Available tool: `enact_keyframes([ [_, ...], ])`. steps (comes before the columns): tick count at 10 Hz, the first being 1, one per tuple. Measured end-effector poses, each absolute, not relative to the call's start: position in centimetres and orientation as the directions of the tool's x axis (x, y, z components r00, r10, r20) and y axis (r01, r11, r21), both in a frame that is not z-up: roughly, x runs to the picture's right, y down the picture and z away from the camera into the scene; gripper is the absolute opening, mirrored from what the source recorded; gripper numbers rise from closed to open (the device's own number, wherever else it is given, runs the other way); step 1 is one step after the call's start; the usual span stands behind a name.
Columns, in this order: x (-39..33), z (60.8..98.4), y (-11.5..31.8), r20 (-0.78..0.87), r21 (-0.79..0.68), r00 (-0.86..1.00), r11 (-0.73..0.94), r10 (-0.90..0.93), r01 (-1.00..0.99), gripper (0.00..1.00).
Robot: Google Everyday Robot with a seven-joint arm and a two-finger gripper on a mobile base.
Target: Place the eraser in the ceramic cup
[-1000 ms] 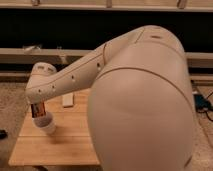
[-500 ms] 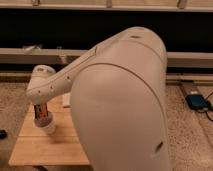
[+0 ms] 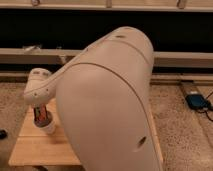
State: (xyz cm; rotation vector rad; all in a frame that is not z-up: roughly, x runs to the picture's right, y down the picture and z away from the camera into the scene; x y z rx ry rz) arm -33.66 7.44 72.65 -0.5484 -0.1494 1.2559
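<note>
My white arm (image 3: 110, 100) fills most of the view. Its wrist (image 3: 37, 89) hangs over the left part of the wooden table (image 3: 30, 147). My gripper (image 3: 42, 116) points down just below the wrist, right above the white ceramic cup (image 3: 49, 128), which stands on the table. A dark brown piece with orange-red marks, the eraser (image 3: 43, 115), shows at the gripper, at the cup's mouth. It is not held, but I cannot tell whether it rests in the cup. The arm hides the table's right half.
A blue device (image 3: 198, 101) with a cable lies on the speckled floor at the right. A small dark object (image 3: 2, 134) lies on the floor left of the table. A long low rail (image 3: 180, 59) runs along the dark back wall.
The arm's large shell has swung left and closer, and now hides the pale block on the table. The gripper stays over the cup, slightly lower.
</note>
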Motion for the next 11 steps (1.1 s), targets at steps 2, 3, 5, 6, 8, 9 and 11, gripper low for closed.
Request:
enact_keyframes([
  [2, -33.4, 73.2, 7.6, -0.204, -0.459, 0.309, 0.188, 0.929, -0.868, 0.80],
  [3, -33.2, 73.6, 7.8, -0.216, -0.451, 0.302, 0.180, 0.929, -0.874, 0.80],
  [5, -33.0, 74.0, 7.9, -0.231, -0.442, 0.293, 0.169, 0.928, -0.881, 0.80],
  [6, -32.6, 74.3, 7.8, -0.234, -0.436, 0.286, 0.162, 0.929, -0.885, 0.80],
  [8, -31.8, 74.3, 7.1, -0.234, -0.432, 0.265, 0.144, 0.935, -0.890, 0.80],
  [9, -31.8, 74.3, 7.1, -0.234, -0.432, 0.265, 0.144, 0.935, -0.890, 0.80],
  [11, -32.0, 74.2, 7.2, -0.233, -0.434, 0.268, 0.147, 0.935, -0.889, 0.80],
])
